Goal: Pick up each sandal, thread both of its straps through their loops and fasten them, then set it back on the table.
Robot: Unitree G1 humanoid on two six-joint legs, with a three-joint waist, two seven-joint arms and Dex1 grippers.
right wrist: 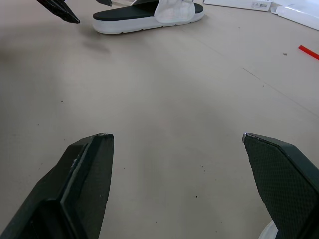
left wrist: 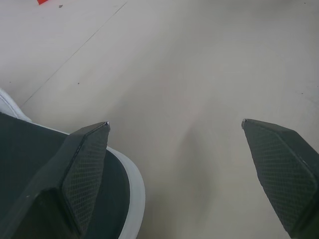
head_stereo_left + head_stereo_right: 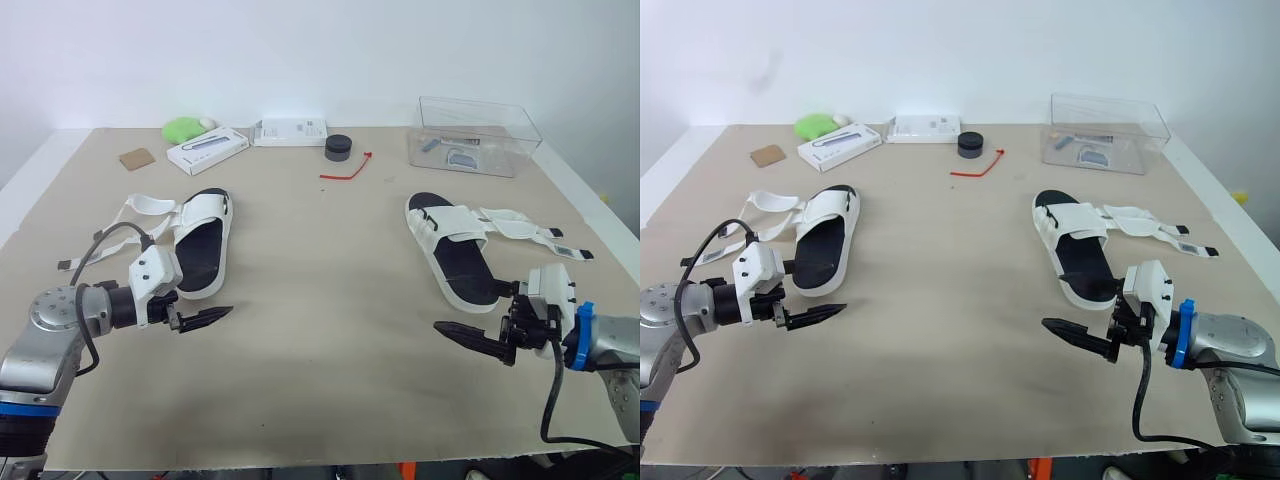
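Two white sandals with black footbeds are seen lying flat on the beige table (image 3: pixel 320 300), well apart from one another. The left sandal (image 3: pixel 203 243) is placed on the left side of the table, with its loose straps (image 3: pixel 142 206) spread out to the left of it. The right sandal (image 3: pixel 452 250) is placed on the right side, and its straps (image 3: pixel 528 230) are laid out to the right, unfastened. Neither sandal is held.

The left gripper (image 3: pixel 222 313) is held low over the table just near of the left sandal's heel end and is pointed to the right. In its wrist view its two black fingers (image 2: pixel 82 169) are seen spread wide apart with nothing between them, and the sandal's white rim is seen just beside one finger. The right gripper (image 3: pixel 446 330) is held low over the table just near of the right sandal and is pointed to the left. Its fingers (image 1: pixel 84 179) are likewise spread apart and nothing is gripped.

Along the far edge several items are set:
- a clear plastic box (image 3: pixel 472 136) at the far right
- a small black round object (image 3: pixel 338 147) and a red tie (image 3: pixel 346 169) near the middle
- two white boxes (image 3: pixel 208 150) (image 3: pixel 290 131)
- a green object (image 3: pixel 183 128)
- a brown square (image 3: pixel 136 158) at the far left
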